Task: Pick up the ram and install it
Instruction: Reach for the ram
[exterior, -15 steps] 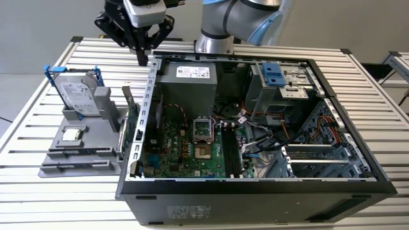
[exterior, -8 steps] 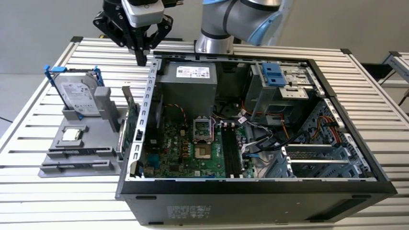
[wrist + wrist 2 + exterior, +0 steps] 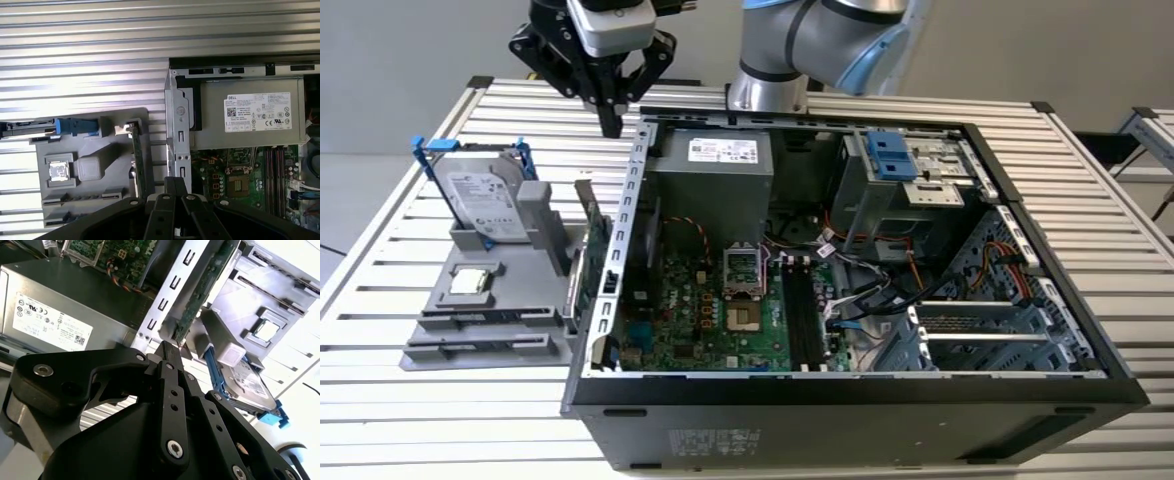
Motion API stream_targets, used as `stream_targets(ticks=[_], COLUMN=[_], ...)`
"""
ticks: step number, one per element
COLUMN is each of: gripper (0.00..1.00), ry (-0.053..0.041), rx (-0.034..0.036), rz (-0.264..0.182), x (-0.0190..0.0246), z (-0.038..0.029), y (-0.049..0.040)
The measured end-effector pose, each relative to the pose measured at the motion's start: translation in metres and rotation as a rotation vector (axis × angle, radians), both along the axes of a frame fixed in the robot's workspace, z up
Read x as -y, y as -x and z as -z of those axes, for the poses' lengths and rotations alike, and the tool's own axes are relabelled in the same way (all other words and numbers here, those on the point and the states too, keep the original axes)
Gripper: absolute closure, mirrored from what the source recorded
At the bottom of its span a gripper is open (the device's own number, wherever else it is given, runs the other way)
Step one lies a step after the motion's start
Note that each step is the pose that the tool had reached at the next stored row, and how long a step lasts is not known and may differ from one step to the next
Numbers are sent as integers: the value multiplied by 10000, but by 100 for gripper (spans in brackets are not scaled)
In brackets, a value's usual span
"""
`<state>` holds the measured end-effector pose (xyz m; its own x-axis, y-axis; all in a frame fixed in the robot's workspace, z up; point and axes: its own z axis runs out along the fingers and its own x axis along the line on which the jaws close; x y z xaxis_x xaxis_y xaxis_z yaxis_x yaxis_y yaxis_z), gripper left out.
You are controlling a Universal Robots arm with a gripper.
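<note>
Spread the gripper's (image 3: 610, 125) shut, empty jaws wide, then descend squarely over the gray holder (image 3: 507, 297) at the exterior view's left.

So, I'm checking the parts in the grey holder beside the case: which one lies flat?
The square silver chip. It alone lies flat on the holder, while the hard drive and the green card both stand on edge.

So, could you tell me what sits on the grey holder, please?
A hard drive, an upright green card and a processor chip; what its narrow slots hold is hidden.
</note>
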<state>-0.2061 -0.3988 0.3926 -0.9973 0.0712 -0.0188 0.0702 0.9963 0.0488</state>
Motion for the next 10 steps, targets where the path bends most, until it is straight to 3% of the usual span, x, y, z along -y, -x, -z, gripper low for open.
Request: stream_targets(ticks=[10], gripper=[100], ry=[1], rx=[-1], rz=[0], x=[0], z=[0], y=[40])
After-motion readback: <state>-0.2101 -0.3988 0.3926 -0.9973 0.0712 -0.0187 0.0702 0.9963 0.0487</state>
